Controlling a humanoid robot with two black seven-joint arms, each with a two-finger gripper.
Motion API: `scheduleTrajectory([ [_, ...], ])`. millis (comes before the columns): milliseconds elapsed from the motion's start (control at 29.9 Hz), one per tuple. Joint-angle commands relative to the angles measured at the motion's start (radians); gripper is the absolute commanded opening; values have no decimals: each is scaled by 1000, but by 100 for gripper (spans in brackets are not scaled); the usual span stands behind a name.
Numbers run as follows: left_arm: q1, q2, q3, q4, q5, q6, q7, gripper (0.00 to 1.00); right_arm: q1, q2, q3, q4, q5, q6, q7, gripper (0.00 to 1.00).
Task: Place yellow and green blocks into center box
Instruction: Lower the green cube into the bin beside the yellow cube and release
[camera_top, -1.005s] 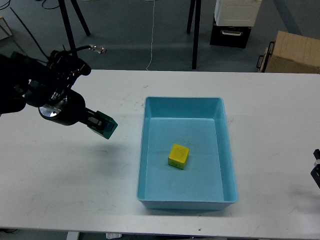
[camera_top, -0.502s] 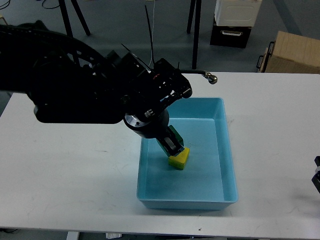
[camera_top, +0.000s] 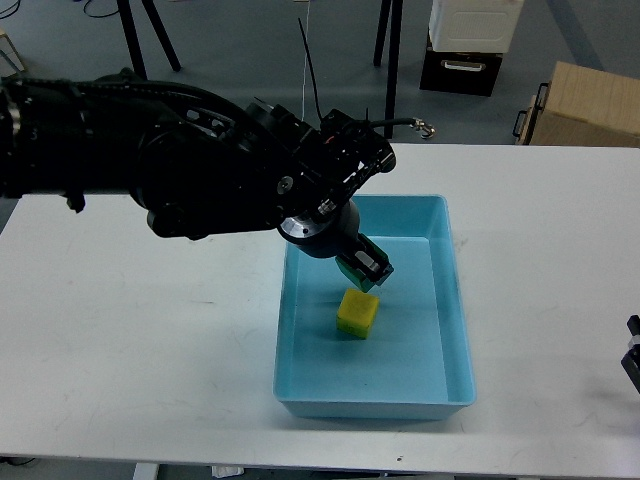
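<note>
My left arm reaches from the left over the light blue box (camera_top: 456, 300) at the table's center. Its gripper (camera_top: 366, 268) is shut on the green block (camera_top: 356, 270) and holds it above the box's inside, just above and behind the yellow block (camera_top: 358, 313). The yellow block lies on the box floor, left of the middle. Of my right arm, only a small dark part (camera_top: 632, 357) shows at the right edge; its gripper is out of view.
The white table (camera_top: 150, 350) carries the box. Beyond its far edge are black stand legs (camera_top: 390, 60), a black and white case (camera_top: 462, 60) and a wooden cabinet (camera_top: 590, 105) on the floor.
My left gripper carried the green block from the table's left side rightward over the box. In the last half second it shifted slightly right and back, uncovering the yellow block.
</note>
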Motion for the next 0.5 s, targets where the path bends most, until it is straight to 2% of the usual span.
scheduleTrajectory([
  [0,26,0,-1,22,0,0,-1,11,2,0,2,-2,0,0,0,100],
  [201,49,0,0,20,-1,0,-3,26,2,0,3,-25,0,0,-2,100],
  [268,54,0,2,20,-1,0,-4,41,0,0,2,-32,0,0,-2,100],
  [469,89,0,3,19,-1,0,-12,48,-6,-2,5,-34,0,0,-2,100],
])
